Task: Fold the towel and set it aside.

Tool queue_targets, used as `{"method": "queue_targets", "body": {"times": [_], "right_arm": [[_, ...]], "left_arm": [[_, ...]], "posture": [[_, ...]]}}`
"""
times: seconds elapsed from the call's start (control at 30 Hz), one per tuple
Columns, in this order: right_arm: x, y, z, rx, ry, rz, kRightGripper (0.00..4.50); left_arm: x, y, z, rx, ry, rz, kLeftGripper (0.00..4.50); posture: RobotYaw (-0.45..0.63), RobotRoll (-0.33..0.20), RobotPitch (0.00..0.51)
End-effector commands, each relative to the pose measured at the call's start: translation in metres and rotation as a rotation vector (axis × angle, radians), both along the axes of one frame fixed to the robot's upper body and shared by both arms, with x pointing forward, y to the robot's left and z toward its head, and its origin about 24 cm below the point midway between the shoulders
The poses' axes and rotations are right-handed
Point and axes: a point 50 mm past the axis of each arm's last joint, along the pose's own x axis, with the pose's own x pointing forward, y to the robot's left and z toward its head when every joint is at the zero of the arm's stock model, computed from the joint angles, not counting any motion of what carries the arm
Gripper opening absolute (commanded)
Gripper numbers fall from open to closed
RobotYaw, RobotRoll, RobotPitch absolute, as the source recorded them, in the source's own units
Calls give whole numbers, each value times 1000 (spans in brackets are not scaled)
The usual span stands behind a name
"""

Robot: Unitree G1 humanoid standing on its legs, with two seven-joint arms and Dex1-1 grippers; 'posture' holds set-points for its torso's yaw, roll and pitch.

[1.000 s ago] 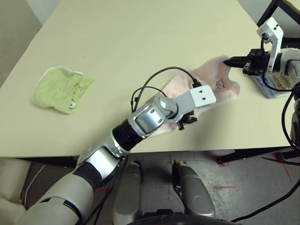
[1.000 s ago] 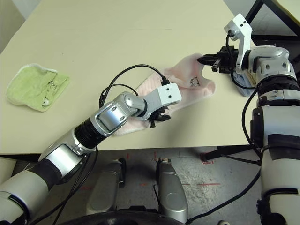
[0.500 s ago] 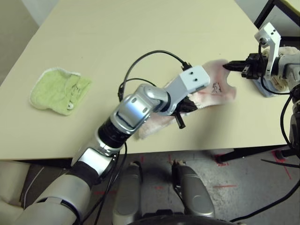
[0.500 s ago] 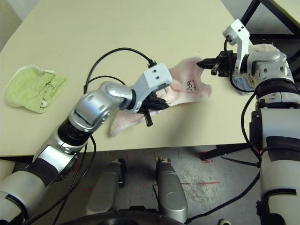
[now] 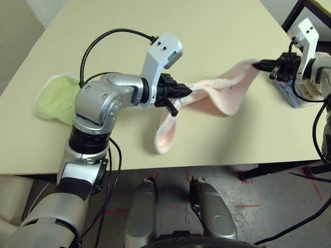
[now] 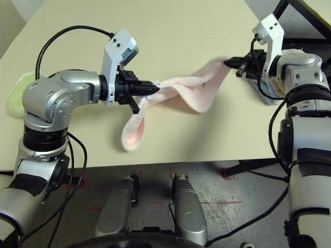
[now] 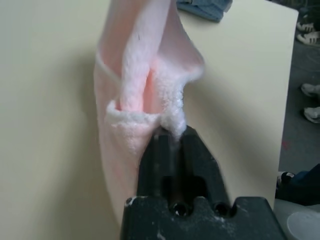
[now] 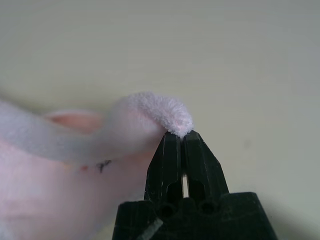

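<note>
Both end effectors, left [image 5: 187,92] and right [image 5: 257,64], clamp opposite ends of the pink towel [image 5: 222,93] sagging above the table [image 5: 155,31].

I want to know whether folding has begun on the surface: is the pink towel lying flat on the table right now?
No. The towel is strung between the left gripper and right gripper, one end drooping.

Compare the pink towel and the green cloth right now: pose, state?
The towel is lifted off the table and strung between the left pincer and right pincer, one end drooping; the green cloth lies on the table, untouched. The towel is pale pink and stretched long; the green cloth is light green and bunched compact. Both are fluffy terry.
</note>
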Motion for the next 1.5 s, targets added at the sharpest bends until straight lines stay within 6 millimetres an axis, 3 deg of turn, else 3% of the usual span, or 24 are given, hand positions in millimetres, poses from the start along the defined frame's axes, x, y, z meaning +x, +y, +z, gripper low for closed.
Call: {"method": "queue_targets", "body": {"times": [0.03,0.27,0.3,0.4,0.47,0.53,0.73,1.03,1.13,1.43,1.47,1.5], "right_arm": [[-2,-4,-4,-5,14,-1,0],[-1,0,-3,-22,21,32,0],[-1,1,-3,-22,20,34,0],[-1,2,0,-20,15,42,0],[-1,3,0,-20,16,52,0],[-1,3,0,-19,21,61,0],[-1,4,-5,-17,41,77,0],[-1,7,-9,-10,52,92,0],[-1,7,-11,-8,56,98,0],[-2,6,-13,-6,63,103,0],[-2,6,-13,-6,63,103,0],[-2,6,-13,-6,63,103,0]], "left_arm": [[-5,0,-5,-12,21,-24,1567],[-13,-7,-21,-24,89,-56,4260],[-13,-7,-23,-23,95,-50,4455],[-5,-5,-30,17,61,20,4031],[-5,-11,-29,28,18,24,4118],[-9,-21,-27,48,-23,-8,4484],[-19,-47,-32,163,-115,-97,4484],[-3,-63,-51,269,-141,-53,4484],[4,-62,-55,285,-138,-25,3887],[14,-52,-54,267,-114,22,367],[14,-51,-54,270,-112,25,39],[14,-50,-55,271,-110,26,39]], "posture": [[126,0,125],[131,0,112],[131,0,112],[127,0,109],[126,0,108],[124,0,108],[124,0,114],[109,0,116],[99,0,114],[94,0,115],[94,0,115],[94,0,115]]}}
